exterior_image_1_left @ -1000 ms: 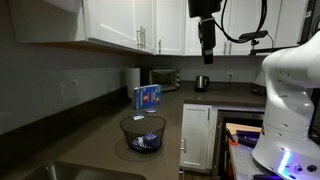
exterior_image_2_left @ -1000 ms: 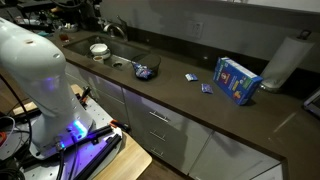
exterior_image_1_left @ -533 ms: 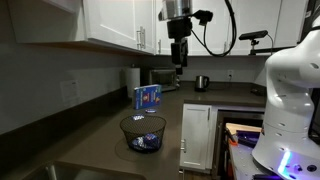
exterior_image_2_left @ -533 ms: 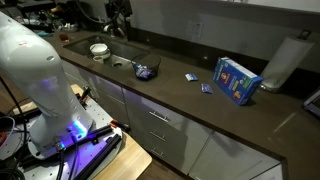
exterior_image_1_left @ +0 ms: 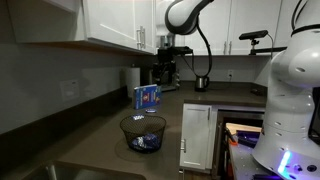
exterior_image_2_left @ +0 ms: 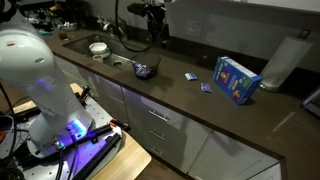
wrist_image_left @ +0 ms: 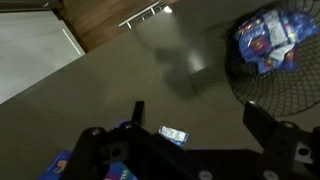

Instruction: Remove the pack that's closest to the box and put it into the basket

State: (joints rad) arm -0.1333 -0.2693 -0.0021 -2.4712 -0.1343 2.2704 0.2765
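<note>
The blue box (exterior_image_1_left: 147, 97) stands upright on the dark counter, also in the other exterior view (exterior_image_2_left: 236, 80). Two small blue packs lie beside it; the nearer one (exterior_image_2_left: 205, 89) is just off the box, the other (exterior_image_2_left: 189, 76) lies farther toward the basket. The dark mesh basket (exterior_image_1_left: 143, 124) (exterior_image_2_left: 147, 71) holds several blue packs (wrist_image_left: 268, 40). My gripper (exterior_image_1_left: 167, 72) (exterior_image_2_left: 157, 30) hangs open and empty above the counter between box and basket. In the wrist view a pack (wrist_image_left: 173, 134) lies on the counter between my open fingers (wrist_image_left: 200, 125), with the basket (wrist_image_left: 300, 95) at the upper right.
A white cylinder roll (exterior_image_1_left: 133, 78) (exterior_image_2_left: 283, 62) and a silver toaster oven (exterior_image_1_left: 166, 78) stand behind the box. A sink with a pale bowl (exterior_image_2_left: 98, 47) lies past the basket. A kettle (exterior_image_1_left: 202, 82) sits further along the counter. Cabinets hang overhead.
The arm has swung across from the sink side toward the box and basket and come lower. The gripper stays open and empty; box, packs and basket have not moved.
</note>
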